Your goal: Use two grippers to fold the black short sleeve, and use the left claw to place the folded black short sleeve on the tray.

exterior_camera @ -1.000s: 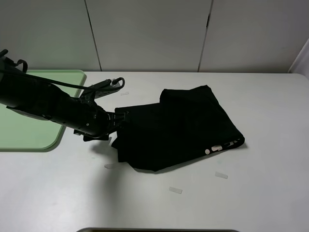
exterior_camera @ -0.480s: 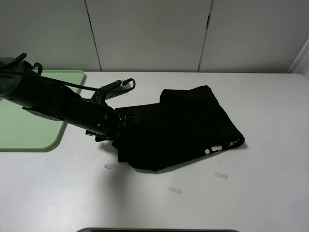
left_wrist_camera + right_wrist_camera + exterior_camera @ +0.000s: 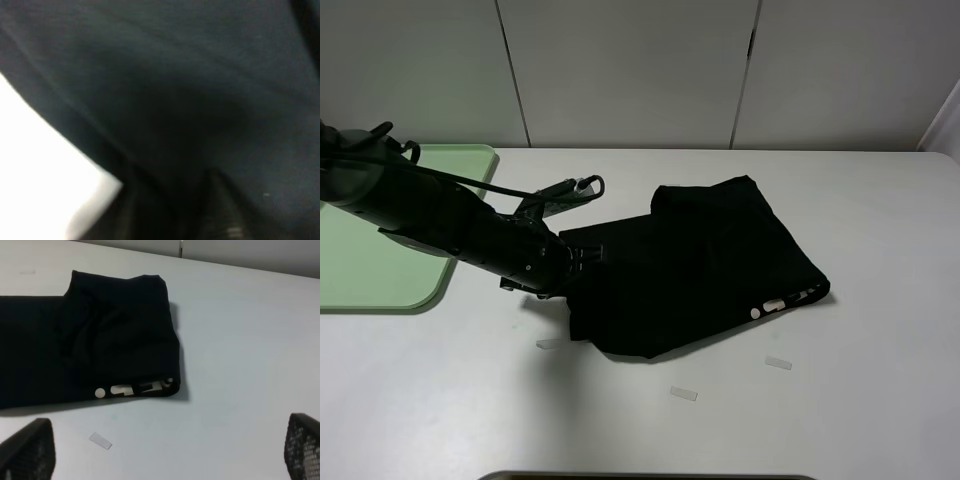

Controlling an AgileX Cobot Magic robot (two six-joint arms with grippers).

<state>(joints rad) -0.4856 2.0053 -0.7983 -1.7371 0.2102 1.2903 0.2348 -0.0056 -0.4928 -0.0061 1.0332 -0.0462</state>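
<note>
1. A folded black cloth T-shirt [image 3: 700,260] lies on the white surface [image 3: 840,400], beside the pale green rectangular plastic tray [image 3: 370,282].
2. The left black claw tool [image 3: 582,256] meets its edge; pinching or not, I cannot tell.
3. The right tool [image 3: 164,447] stands spread wide.

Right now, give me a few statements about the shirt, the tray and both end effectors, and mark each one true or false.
1. The black short sleeve lies on the tray. False: it lies on the table, beside the tray.
2. The left end effector is at the garment's edge nearest the tray. True.
3. The right end effector is shut on the garment. False: it is open and apart from it.
4. Pale lettering shows along one folded edge. True.
</note>
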